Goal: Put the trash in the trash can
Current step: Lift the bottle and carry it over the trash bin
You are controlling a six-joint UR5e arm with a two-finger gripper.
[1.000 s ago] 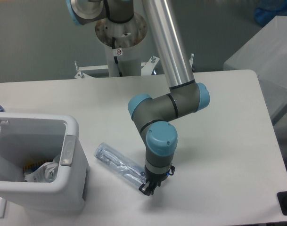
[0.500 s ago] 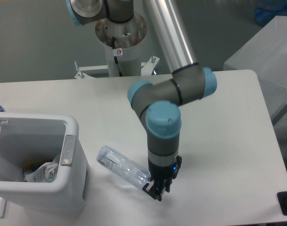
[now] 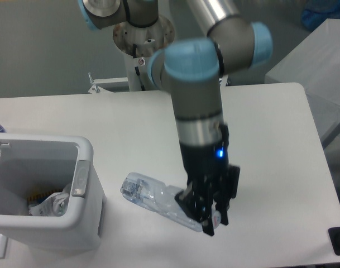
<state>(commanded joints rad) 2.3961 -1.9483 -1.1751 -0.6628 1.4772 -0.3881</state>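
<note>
1. Claw (image 3: 206, 215): clamped on one end of the crushed bottle (image 3: 156, 197).
2. Bottle: lifted, tilted above the desk (image 3: 270, 167), right of the trash can (image 3: 83, 223).
3. Trash can: holds crumpled wrapper (image 3: 49, 204).

bottle's (image 3: 153, 198) end perhaps hidden behind tool (image 3: 206, 215).

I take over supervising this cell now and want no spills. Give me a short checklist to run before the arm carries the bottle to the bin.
1. Pincer shut on one end of the crushed bottle: ok.
2. Bottle fully off the table: cannot tell; its free end hangs low.
3. Grip centred: not ok; most of the bottle sticks out to one side.
4. Trash can open on top: ok.
5. Room in the can: ok; the trash inside lies low.
</note>
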